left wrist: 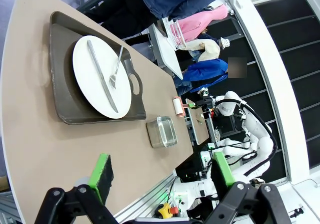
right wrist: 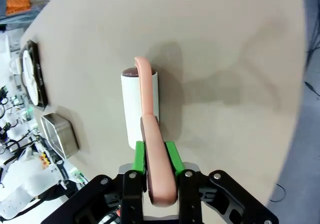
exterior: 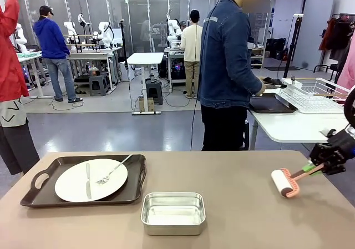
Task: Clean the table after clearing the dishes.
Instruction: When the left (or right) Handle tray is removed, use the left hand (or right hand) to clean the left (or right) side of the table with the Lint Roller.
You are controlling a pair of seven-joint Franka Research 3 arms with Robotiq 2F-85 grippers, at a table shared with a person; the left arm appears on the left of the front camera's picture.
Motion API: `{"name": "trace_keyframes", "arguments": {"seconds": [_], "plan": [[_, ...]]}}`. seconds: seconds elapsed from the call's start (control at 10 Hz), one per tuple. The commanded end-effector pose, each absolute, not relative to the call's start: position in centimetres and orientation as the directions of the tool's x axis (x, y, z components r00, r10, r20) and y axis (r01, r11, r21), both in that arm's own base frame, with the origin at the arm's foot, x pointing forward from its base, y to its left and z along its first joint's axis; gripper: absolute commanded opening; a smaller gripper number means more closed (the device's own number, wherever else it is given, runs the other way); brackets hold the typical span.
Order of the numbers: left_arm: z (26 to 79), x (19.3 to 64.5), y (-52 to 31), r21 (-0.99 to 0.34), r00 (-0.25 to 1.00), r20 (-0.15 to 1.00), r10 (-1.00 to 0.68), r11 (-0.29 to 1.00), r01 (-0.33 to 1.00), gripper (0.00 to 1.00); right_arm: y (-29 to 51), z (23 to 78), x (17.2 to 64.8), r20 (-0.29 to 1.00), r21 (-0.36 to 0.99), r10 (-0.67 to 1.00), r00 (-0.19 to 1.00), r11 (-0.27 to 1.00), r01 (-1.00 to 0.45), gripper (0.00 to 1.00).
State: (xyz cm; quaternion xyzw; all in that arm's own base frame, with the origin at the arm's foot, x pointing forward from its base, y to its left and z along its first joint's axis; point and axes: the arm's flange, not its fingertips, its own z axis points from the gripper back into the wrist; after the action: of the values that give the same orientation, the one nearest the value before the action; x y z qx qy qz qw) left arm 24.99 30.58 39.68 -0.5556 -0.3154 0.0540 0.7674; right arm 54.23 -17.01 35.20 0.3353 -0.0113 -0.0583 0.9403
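1. The right gripper (right wrist: 159,156) is clamping the pink handle of a lint roller (right wrist: 140,109) over the desk's (exterior: 233,204) right side; whether the roller is touching the surface is hard to judge.
2. The left gripper (left wrist: 163,170) is hanging with jaws spread wide, holding nothing.
3. One plate (exterior: 90,179) is lying on its tray (exterior: 44,196) at the desk's left; a second tray (exterior: 270,105) is sitting on the white side desk (exterior: 294,128), partly hidden by the person (exterior: 224,60).

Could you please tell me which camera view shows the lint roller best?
The right wrist view: the roller sits large in the middle, its pink handle clamped in the right gripper. The front view shows the roller small at the right; the left wrist view shows it tiny and far off.
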Motion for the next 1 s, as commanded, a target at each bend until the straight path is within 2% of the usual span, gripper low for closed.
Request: {"name": "trace_keyframes", "arguments": {"seconds": [0.0,0.3,0.6,0.7,0.9], "plan": [[39.8,24.7,30.7,-0.886,0.793,0.428,0.434,0.374,0.273,1.00,-18.6,34.8,54.4,-0.026,0.497,-0.108,0.994,0.861,0.106,0.21],[39.8,24.7,30.7,-0.886,0.793,0.428,0.434,0.374,0.273,1.00,-17.6,40.2,54.0,0.048,0.456,-0.071,0.996,0.889,0.041,0.21],[39.8,24.7,30.7,-0.886,0.793,0.428,0.434,0.374,0.273,1.00,-16.3,45.1,52.6,0.121,0.406,-0.109,0.987,0.913,0.051,0.21],[39.8,24.7,30.7,-0.886,0.793,0.428,0.434,0.374,0.273,1.00,-15.5,46.2,52.4,0.139,0.437,-0.101,0.985,0.899,0.031,0.21],[39.8,24.7,30.7,-0.886,0.793,0.428,0.434,0.374,0.273,1.00,-17.9,44.5,53.9,0.113,0.436,-0.071,0.991,0.900,0.015,0.21]]}}
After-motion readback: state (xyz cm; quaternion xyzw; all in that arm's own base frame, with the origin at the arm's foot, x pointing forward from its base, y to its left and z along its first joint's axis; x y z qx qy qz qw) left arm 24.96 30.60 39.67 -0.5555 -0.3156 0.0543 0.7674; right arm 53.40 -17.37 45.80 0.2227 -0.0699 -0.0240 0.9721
